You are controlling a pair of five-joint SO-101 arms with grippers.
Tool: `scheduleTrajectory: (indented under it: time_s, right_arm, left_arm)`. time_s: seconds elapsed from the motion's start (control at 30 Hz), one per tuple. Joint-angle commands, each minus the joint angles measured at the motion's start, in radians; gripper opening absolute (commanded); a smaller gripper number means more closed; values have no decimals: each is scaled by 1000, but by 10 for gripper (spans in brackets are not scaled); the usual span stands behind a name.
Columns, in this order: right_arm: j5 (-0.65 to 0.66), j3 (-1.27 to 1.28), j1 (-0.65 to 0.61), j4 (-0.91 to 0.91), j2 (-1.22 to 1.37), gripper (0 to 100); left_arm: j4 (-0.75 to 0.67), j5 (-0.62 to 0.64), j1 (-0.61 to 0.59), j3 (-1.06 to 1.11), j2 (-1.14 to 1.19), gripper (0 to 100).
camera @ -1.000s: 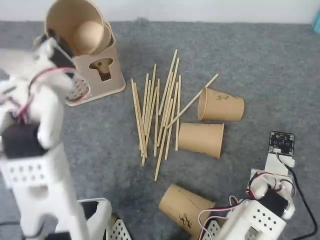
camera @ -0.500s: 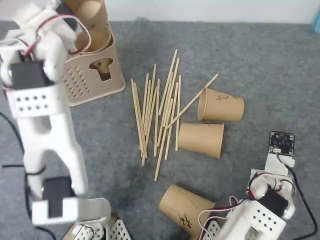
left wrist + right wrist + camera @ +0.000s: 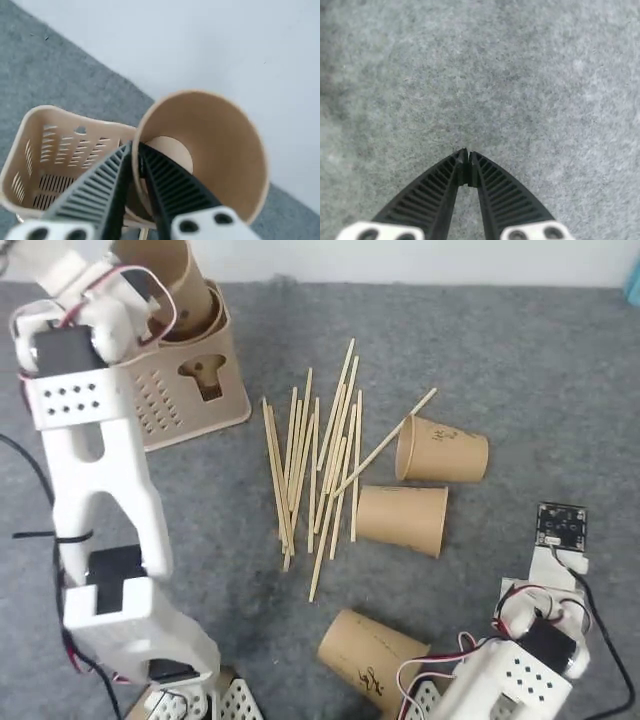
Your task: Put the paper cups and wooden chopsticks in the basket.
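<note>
Around: wooden chopsticks (image 3: 320, 470) lie loose on the grey carpet (image 3: 520, 350), between the basket (image 3: 200, 400) and three paper cups on their sides (image 3: 442, 450) (image 3: 402, 520) (image 3: 372, 650).
Basket: perforated beige plastic; its contents are hidden behind the arm and the held cup.
Left gripper (image 3: 134, 147): clenched on the rim of a tilted paper cup (image 3: 215, 145) over the basket's open top.
Right gripper (image 3: 467, 152): pinched together, empty, above bare carpet.

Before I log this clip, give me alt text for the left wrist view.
The left gripper pinches the wall of a tan paper cup whose open mouth faces the camera. A beige slotted basket sits right beside the cup, on grey carpet in front of a pale wall.
</note>
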Motion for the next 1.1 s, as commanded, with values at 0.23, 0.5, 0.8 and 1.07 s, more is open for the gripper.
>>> scheduleTrajectory:
  time_s: [0.23, 0.5, 0.8, 1.07]
  right_arm:
    - [21, -3, -13, -2, -16, 9]
    - [21, -3, -13, -2, -16, 9]
    - [21, -3, -13, -2, -16, 9]
    - [25, -5, -13, 2, -16, 9]
  left_arm:
    - [121, 9, 6, -44, -34, 58]
    - [232, 9, 6, -44, -170, 255]
    - [482, -94, -48, -35, -396, 254]
    - [554, -353, -44, 302, -534, 254]
